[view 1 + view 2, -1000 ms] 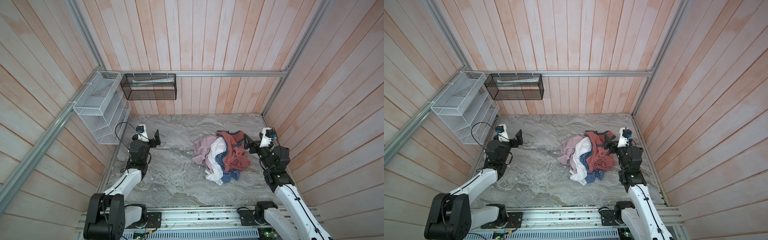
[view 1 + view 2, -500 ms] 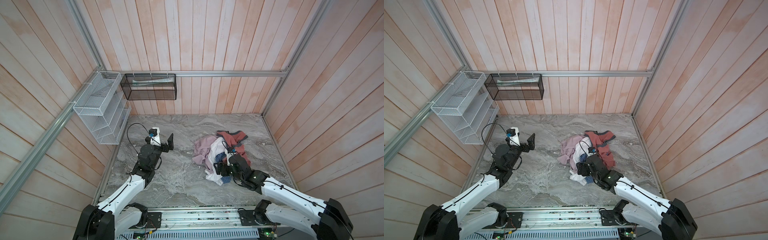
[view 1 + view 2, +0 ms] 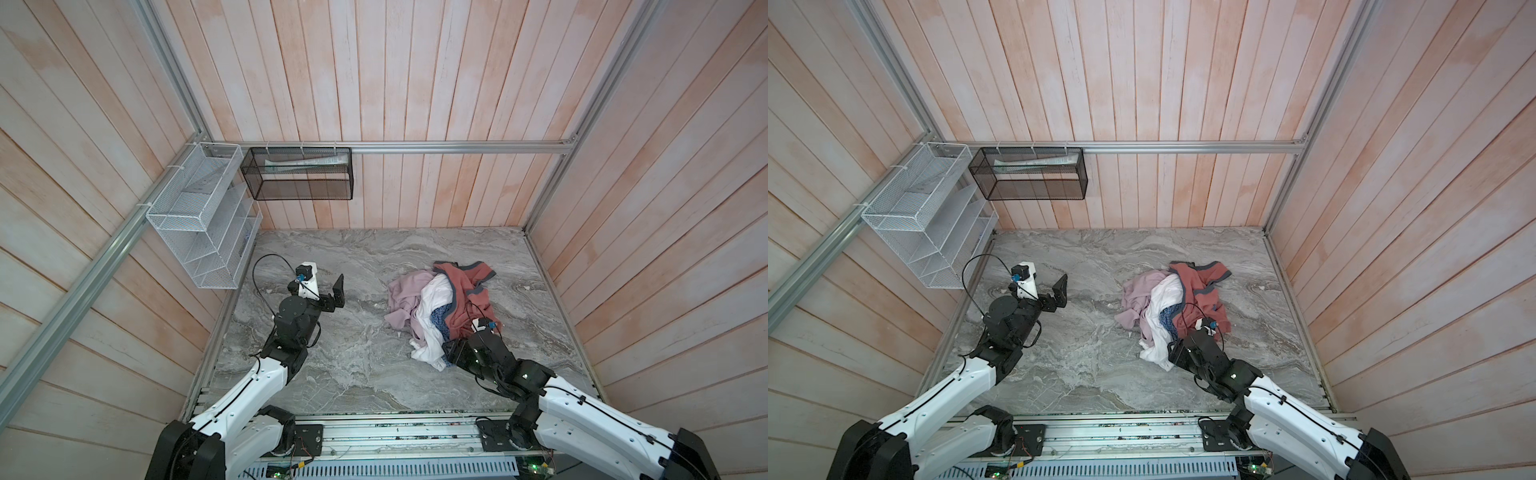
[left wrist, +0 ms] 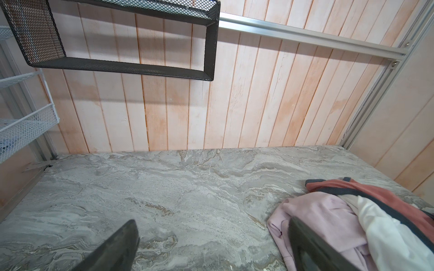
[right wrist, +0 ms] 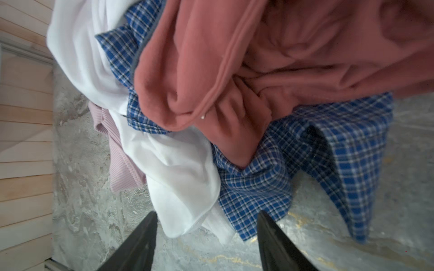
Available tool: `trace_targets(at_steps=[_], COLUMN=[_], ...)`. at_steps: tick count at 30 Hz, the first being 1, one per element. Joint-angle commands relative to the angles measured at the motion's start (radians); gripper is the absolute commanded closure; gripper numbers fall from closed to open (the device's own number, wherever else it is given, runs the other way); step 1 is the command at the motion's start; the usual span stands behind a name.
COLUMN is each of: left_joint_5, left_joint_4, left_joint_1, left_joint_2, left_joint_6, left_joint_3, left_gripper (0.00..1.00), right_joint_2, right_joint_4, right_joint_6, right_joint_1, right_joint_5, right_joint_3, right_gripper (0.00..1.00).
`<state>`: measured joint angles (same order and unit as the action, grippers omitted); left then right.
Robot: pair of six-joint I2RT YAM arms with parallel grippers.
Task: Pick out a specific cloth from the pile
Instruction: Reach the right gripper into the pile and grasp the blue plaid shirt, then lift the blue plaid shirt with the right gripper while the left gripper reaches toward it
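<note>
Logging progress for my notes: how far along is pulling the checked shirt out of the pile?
Done: the right gripper is at the pile's near edge. In hand: its jaws stand open, edges of the checked shirt and white garment between them; nothing gripped. Left: close on the shirt and pull it from under the red garment. The left gripper hangs open, away from the pile.

Four garments (image 3: 467,286) (one pile (image 3: 432,301)), two racks (image 3: 297,172)

Both top views look down from high overhead. Both wrist views share the pile (image 4: 328,211): well beyond the left gripper (image 4: 211,220), just before the right gripper (image 5: 206,212).
</note>
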<state>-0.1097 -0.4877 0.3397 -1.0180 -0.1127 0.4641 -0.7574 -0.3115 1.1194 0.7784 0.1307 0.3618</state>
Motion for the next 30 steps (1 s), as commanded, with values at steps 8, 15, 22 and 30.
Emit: trace_targets(at_steps=[8,15,22,30], left_joint_5=[0.014,0.029,0.034,0.033], left_joint_4=[0.000,0.012,0.009,0.014], left_joint_1=[0.003,0.004,0.007,0.007], left_joint_2=[0.014,0.025,0.019,0.017], left_joint_6=[0.001,-0.001,-0.007,-0.006], left_joint_3=[-0.025,-0.027,-0.027,-0.025], left_gripper=[0.00,0.00,0.00,0.00], right_joint_2=[-0.085,-0.189,-0.372,-0.307], right_joint_4=[0.095,0.212,0.367,0.324], right_joint_6=[0.109,-0.011,-0.059,-0.044], right_joint_1=[-0.093,-0.266,-0.337,-0.337], right_joint_5=[-0.110,-0.180,-0.368,-0.370], right_joint_3=[-0.098,-0.084,-0.083,-0.059], right_gripper=[0.37,0.39,0.50,0.96])
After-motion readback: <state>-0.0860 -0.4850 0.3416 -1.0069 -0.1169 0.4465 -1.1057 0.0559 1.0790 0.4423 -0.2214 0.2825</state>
